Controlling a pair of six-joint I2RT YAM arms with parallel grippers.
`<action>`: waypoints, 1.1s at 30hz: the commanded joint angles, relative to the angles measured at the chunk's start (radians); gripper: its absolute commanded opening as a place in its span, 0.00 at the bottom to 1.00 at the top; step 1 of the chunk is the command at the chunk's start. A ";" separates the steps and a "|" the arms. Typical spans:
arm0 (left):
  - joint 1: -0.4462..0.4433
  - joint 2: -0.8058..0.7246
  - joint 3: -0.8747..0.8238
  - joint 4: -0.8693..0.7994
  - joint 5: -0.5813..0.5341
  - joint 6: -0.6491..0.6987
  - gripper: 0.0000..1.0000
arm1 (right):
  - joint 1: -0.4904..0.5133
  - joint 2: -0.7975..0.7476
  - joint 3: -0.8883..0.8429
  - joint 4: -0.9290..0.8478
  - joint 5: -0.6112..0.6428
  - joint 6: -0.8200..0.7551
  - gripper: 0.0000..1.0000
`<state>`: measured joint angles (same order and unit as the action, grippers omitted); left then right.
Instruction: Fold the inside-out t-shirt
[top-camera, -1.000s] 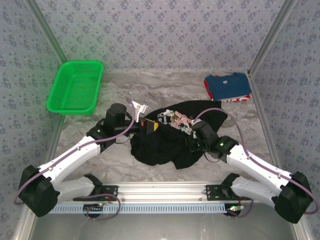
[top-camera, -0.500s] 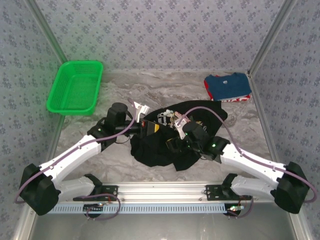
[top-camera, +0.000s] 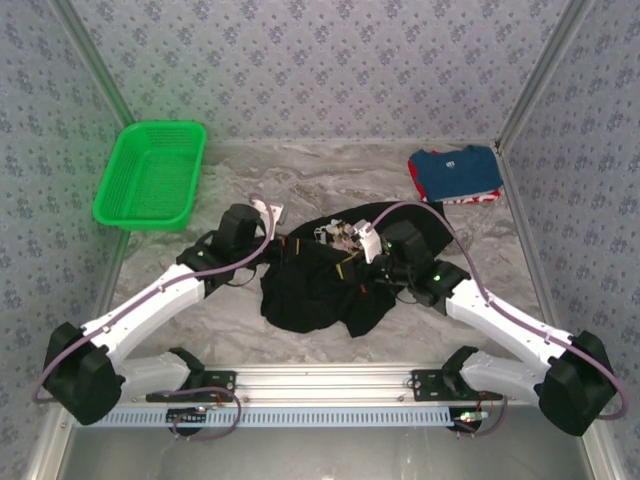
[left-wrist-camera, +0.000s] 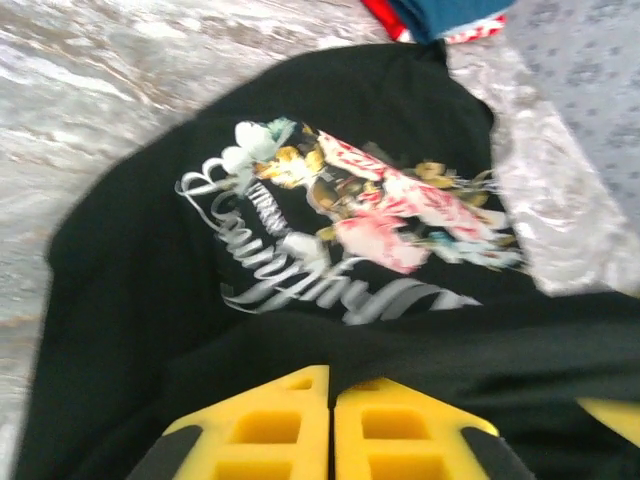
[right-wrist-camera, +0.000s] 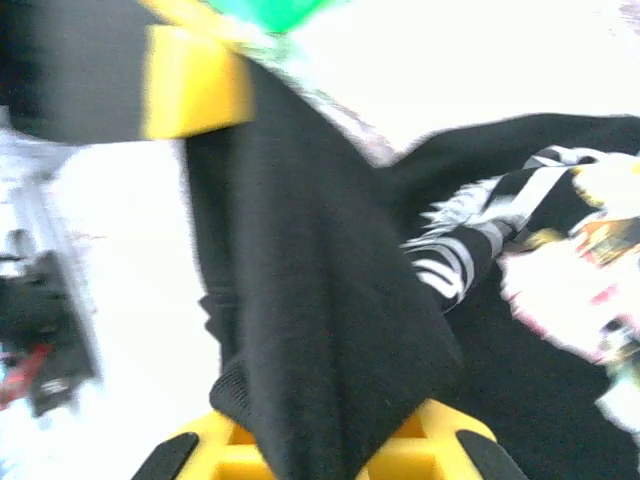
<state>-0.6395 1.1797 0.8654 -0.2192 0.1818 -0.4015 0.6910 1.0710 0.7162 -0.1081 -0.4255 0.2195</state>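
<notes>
The inside-out t-shirt (top-camera: 315, 295) lies crumpled and black in the middle of the table, its multicoloured print (top-camera: 335, 235) showing at the far side. My left gripper (top-camera: 290, 245) is at the shirt's left far edge. In the left wrist view the left gripper (left-wrist-camera: 330, 378) has its yellow fingers pressed together on a fold of the black fabric (left-wrist-camera: 150, 260), below the print (left-wrist-camera: 370, 210). My right gripper (top-camera: 352, 258) is over the shirt's middle. In the right wrist view the right gripper (right-wrist-camera: 325, 445) is shut on a band of black cloth (right-wrist-camera: 320, 300) that runs up to the left gripper's yellow finger (right-wrist-camera: 195, 80).
A green basket (top-camera: 150, 175) stands at the far left. A folded blue shirt with red trim (top-camera: 455, 172) lies at the far right, close behind the black shirt (left-wrist-camera: 440, 15). Patterned walls close in the table on three sides.
The right gripper swung left over the shirt, then came back toward the print and closed on a fold. The shirt is bunched tighter. The left gripper shifted a little toward the far side.
</notes>
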 joint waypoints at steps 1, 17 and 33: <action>0.015 0.017 0.049 -0.041 -0.208 0.074 0.27 | -0.017 -0.014 -0.005 0.025 -0.212 0.097 0.00; -0.250 -0.108 -0.126 0.083 0.050 0.192 0.45 | -0.112 0.024 -0.009 0.131 -0.227 0.250 0.00; -0.224 0.107 -0.032 0.161 0.050 0.211 0.17 | -0.122 0.007 -0.024 0.108 -0.217 0.228 0.00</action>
<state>-0.8761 1.2793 0.8055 -0.0902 0.2211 -0.2024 0.5758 1.0996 0.6979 -0.0036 -0.6258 0.4534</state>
